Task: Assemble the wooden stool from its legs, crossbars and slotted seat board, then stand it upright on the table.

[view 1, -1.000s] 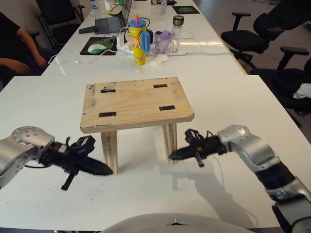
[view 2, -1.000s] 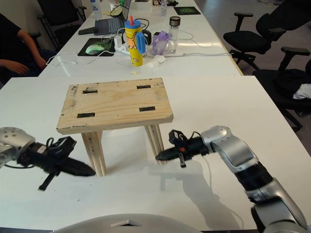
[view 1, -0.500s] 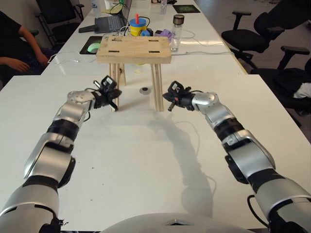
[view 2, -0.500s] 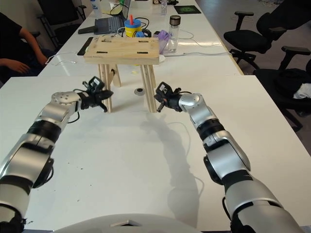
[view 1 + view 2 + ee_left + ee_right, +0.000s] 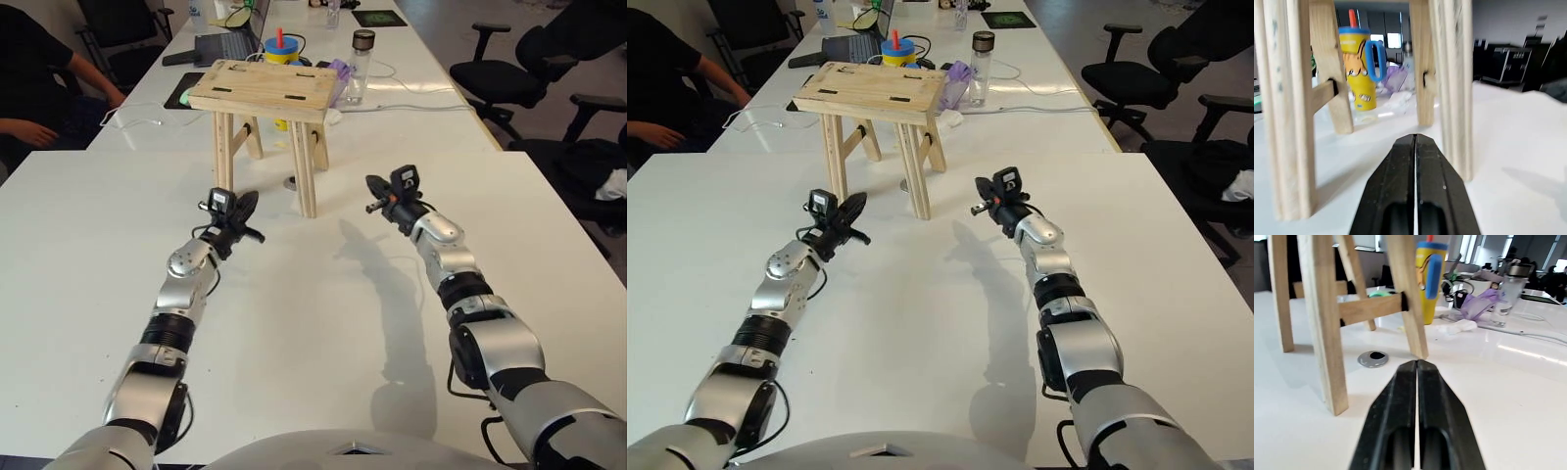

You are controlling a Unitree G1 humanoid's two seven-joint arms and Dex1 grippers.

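While both arms lie stretched out over the white table (image 5: 294, 333), the left gripper (image 5: 245, 211) sits low, just in front of the stool and aimed between its legs. The left wrist camera settles its state: two black tapered fingers (image 5: 1396, 186) pressed flat together, nothing between them. That close-up also gives us the joinery, a crossbar (image 5: 1322, 95) let into a pale, grainy leg, which the head cameras barely resolve.

Centre stage, the stool (image 5: 265, 88) stands upright on its legs (image 5: 306, 166) near the table's far edge, free of both grippers. From above, the seat board (image 5: 260, 80) is a rough, unfinished plank with four dark slots (image 5: 294, 96) in its top; the wrist cameras, down at leg height, cut it off. Behind it stands a yellow cup (image 5: 1359, 63) with a blue handle, largely hidden by the seat from the head, plain between the legs from the left wrist. A small grey disc (image 5: 1373, 358) lies flat on the table beneath the stool.

Over to the right gripper (image 5: 376, 191), raised a little, beside the stool and apart from it. Its black fingers (image 5: 1393, 421) are closed tight too, and empty. Beyond it are a clear bottle (image 5: 1508, 291) and a crumpled purple bag (image 5: 1476, 303), soft-edged and hard to read. Far right, black office chairs (image 5: 509, 69).
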